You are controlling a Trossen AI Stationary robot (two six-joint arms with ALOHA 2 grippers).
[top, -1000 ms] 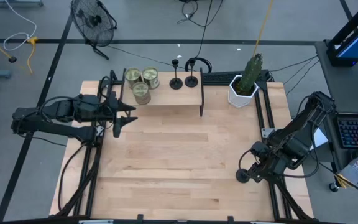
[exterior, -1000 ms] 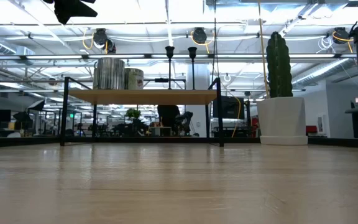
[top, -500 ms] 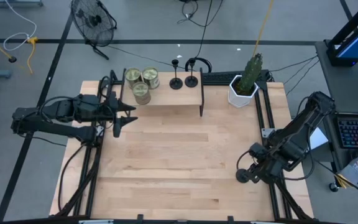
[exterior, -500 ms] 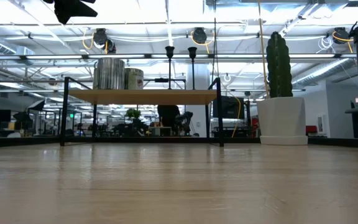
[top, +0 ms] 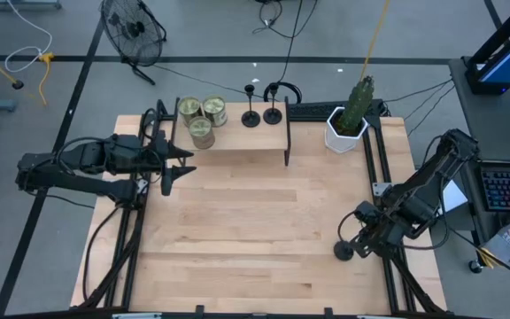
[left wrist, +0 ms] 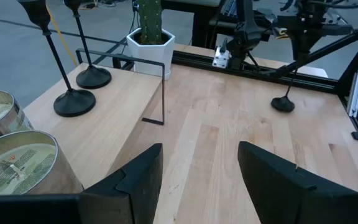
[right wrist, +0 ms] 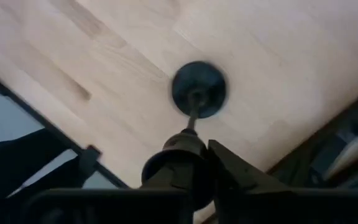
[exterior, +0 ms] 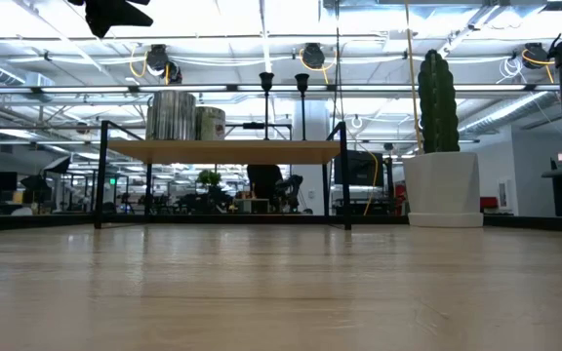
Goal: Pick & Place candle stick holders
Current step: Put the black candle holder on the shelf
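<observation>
Black candle stick holders: two stand upright side by side on the small wooden shelf (top: 237, 135) at the table's far edge, one (top: 251, 118) nearer the tins, the other (top: 273, 113) just beside it toward the cactus. Third holder (top: 343, 250) is at the table's (top: 237, 230) right edge, near side, base flat on the wood w/ stem rising into the right gripper (right wrist: 197, 165); in the right wrist view the fingers are pressed together on its cup top, round base (right wrist: 198, 89) seen straight below. Left wrist view shows that same holder (left wrist: 283, 103) far off across the table under the right arm. Left gripper (top: 173, 165) hovers just in front of the shelf's left end, jaws spread apart, nothing between them; it faces along the shelf. Three greenish-gold tins (top: 202, 117) sit clustered on the shelf's left part, touching or nearly so. White pot w/ cactus (top: 351, 120) stands at the far right corner, apart from the shelf. Low view: shelf, tins, two holders and cactus pot at the back.
</observation>
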